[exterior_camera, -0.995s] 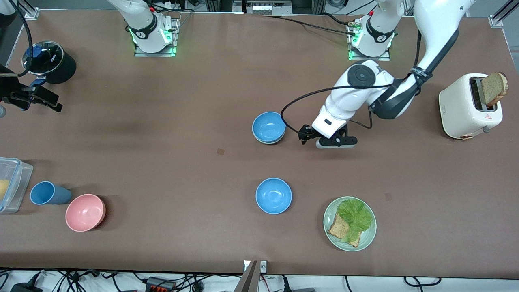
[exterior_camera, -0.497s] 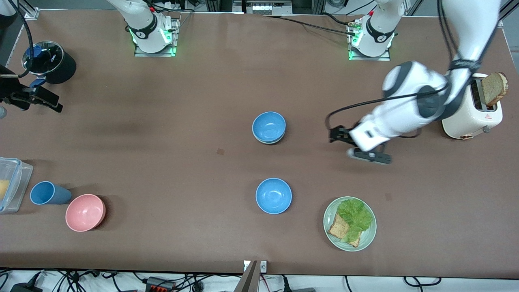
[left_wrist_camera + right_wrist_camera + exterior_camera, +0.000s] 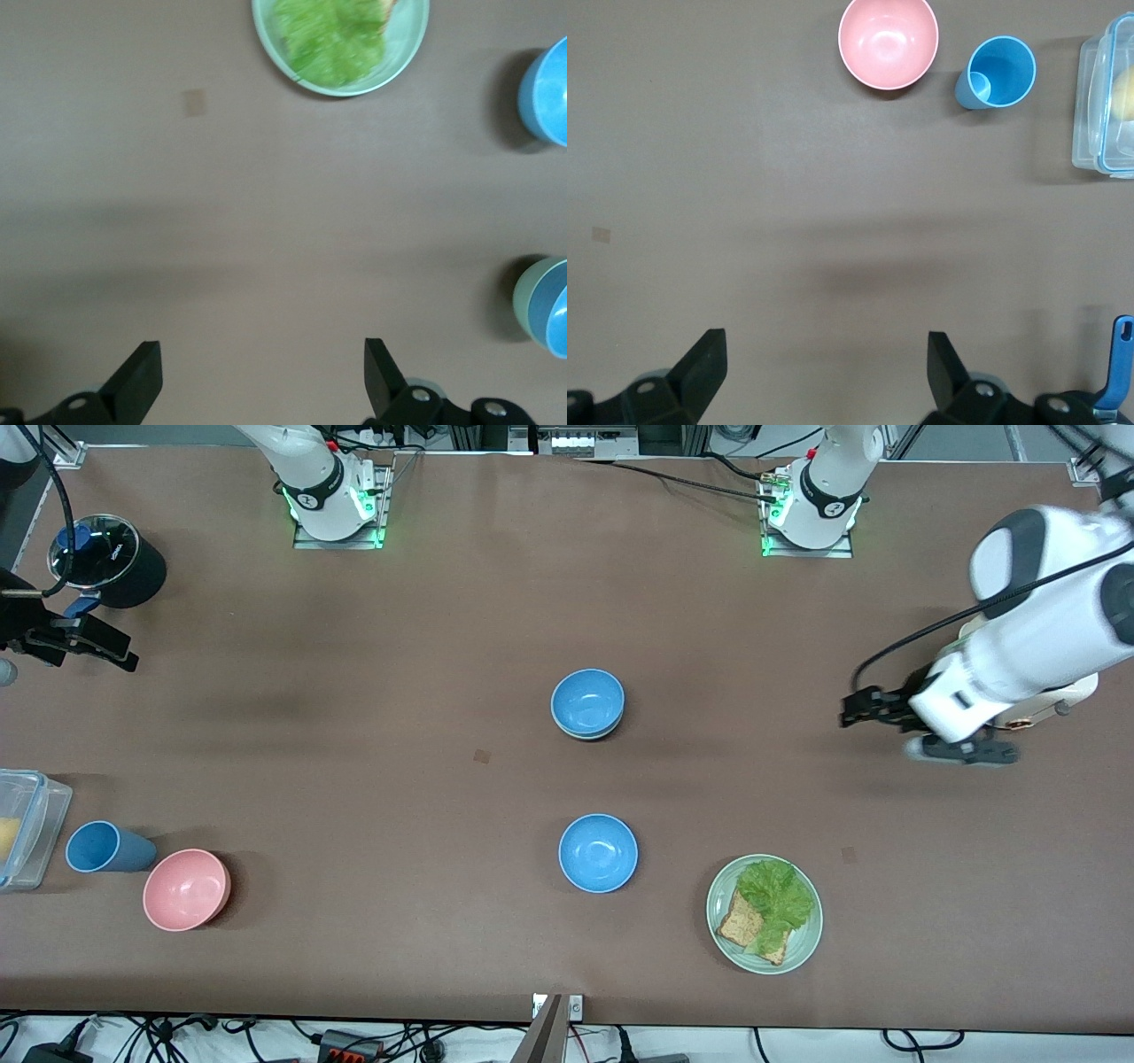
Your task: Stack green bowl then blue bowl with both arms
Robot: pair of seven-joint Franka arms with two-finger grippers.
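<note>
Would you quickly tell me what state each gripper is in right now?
Left gripper: open, holding nothing, over bare table in front of the toaster.
Right gripper: open, holding nothing, over bare table at the right arm's end.

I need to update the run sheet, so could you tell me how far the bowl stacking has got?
Partly done, it seems: a blue bowl sits nested in the green bowl mid-table. In hand: nothing; the left gripper is open over bare table by the toaster, and the right gripper is open near the black pot. Another blue bowl and the pink bowl are still unstacked.
</note>
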